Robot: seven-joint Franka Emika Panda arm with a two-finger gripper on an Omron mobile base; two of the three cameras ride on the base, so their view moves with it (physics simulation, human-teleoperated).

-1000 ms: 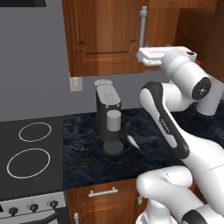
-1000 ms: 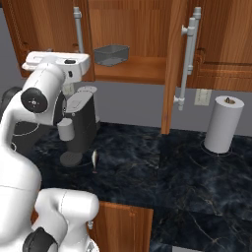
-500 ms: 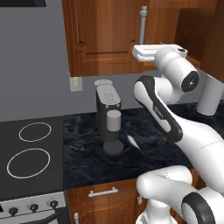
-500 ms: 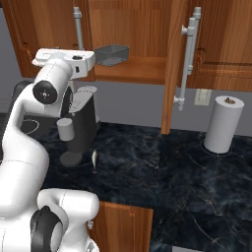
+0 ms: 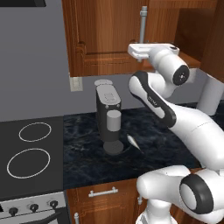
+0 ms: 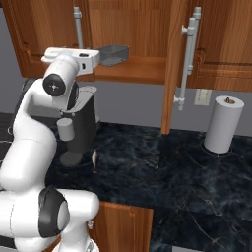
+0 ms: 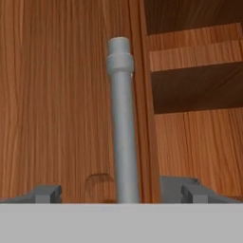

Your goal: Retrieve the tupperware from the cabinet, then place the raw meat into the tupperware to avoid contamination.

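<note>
My hand (image 7: 116,192) is up at the cabinet (image 6: 142,29), in the upper left of the right base view. In the hand view a grey bar handle (image 7: 122,118) runs up the centre of the frame, between my two fingertips (image 7: 45,193). They stand as wide apart as they go, one at the lower left and one at the lower right. I hold nothing, and I cannot tell whether either tip touches the handle or the wood.

One cabinet door (image 6: 173,59) hangs open in the upper middle of the right base view. Its edge comes forward over the counter (image 6: 167,167) and leaves the shelf (image 6: 133,69) exposed. The tupperware (image 6: 114,54) sits on that shelf, just right of my hand in that view, near the shelf's front edge. Bare shelf lies to its right.

The raw meat (image 5: 133,141) lies on the counter in the middle of the left base view, just right of the coffee machine (image 5: 108,116). The counter to the right of it is free as far as the paper-towel roll (image 6: 224,124) at the right of the right base view. The stove (image 5: 28,153) fills the lower left of the left base view
</note>
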